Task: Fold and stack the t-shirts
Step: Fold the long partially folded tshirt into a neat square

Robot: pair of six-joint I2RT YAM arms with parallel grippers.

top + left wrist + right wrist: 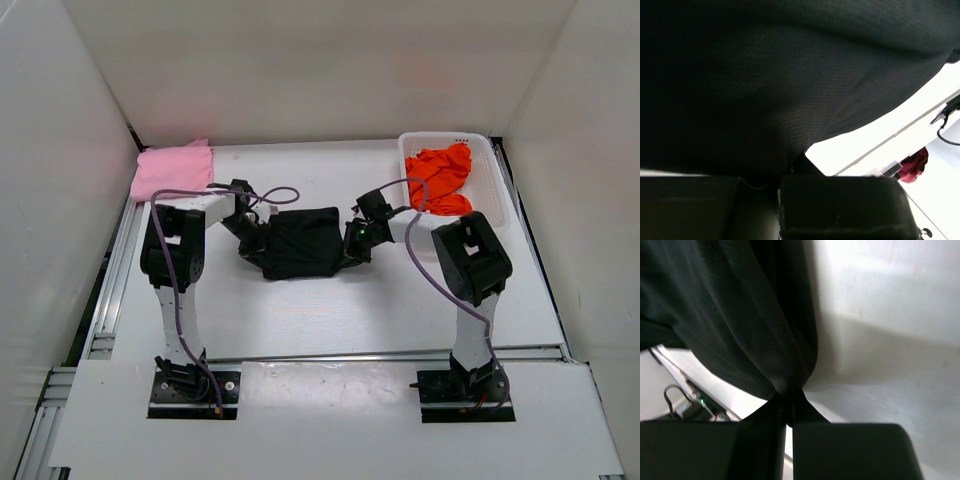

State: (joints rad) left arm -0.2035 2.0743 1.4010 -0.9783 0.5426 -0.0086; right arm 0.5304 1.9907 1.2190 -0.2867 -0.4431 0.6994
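Centre frame: left gripper (pixel 262 248) and right gripper (pixel 352 248) pinch opposite edges of the black t-shirt (pixel 305 243); open counter (pixel 330 320) lies below.

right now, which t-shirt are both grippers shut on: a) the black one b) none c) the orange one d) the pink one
a: the black t-shirt is pinched on either side by the left gripper and the right gripper, its cloth bunching into each in the wrist views.

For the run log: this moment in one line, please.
black t-shirt: mid-table | left gripper: shut on it | right gripper: shut on it | pink t-shirt: far-left corner | orange t-shirt: in white basket
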